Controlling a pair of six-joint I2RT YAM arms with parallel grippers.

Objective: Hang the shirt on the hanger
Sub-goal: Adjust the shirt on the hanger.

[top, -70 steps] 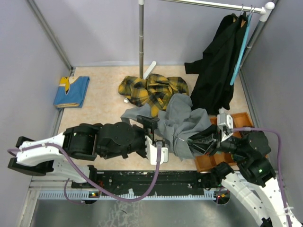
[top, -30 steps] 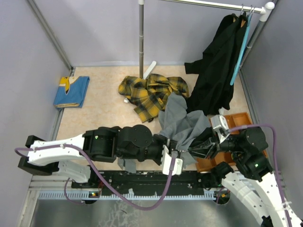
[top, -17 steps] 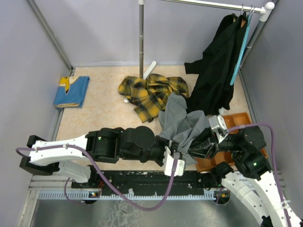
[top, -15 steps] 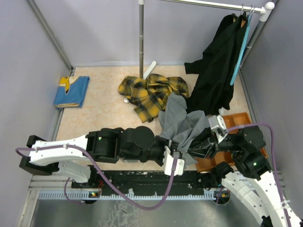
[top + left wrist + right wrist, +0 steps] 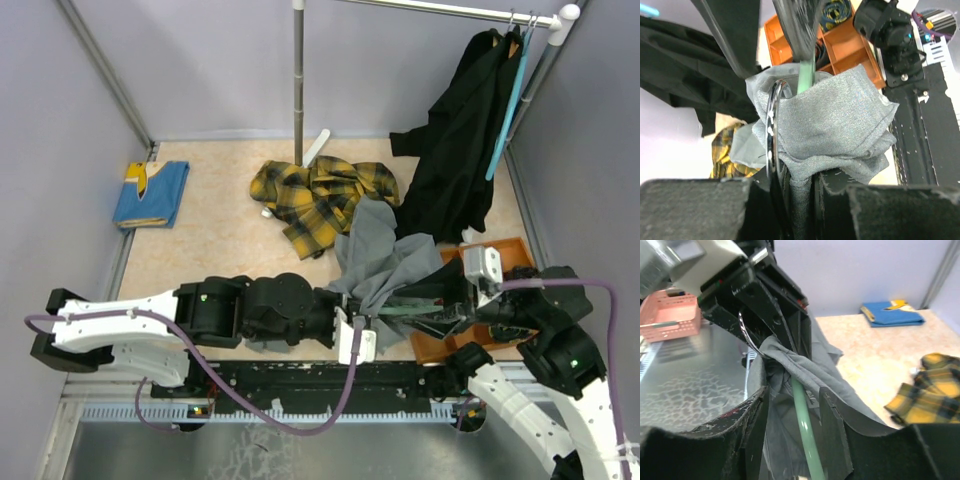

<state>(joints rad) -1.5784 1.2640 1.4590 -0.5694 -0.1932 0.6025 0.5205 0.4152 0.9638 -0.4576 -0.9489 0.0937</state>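
Your left gripper (image 5: 795,187) comes in from the left at the near edge of the table. It is pinched tight on a bunched fold of the crumpled grey fabric shirt (image 5: 385,262). The thin curved metal hook (image 5: 771,125) of the pale teal-green plastic hanger (image 5: 804,440) runs down into the same pinch. In the left wrist view it lies against the cloth on its left side. From there the hanger's green bar points straight away from this gripper, toward your right arm, with the shirt gathered round its neck.

Your right gripper (image 5: 792,392) faces the left one from the right. Its two black fingers (image 5: 840,435) stand on either side of the green bar, partly apart, with grey cloth draped in the gap. You cannot tell whether the pads actually press on the bar.

In the overhead view a short length of the green bar shows bare between the two grippers. The rest of the shirt is heaped behind them, toward the far side.

Just beside the right gripper sits an orange compartmented plastic tray (image 5: 505,250). Farther back lie a yellow-and-black plaid garment (image 5: 320,195) and, at the far left, a folded blue cloth (image 5: 150,192). A black garment (image 5: 455,140) hangs from the metal rail (image 5: 450,9) at the far right.
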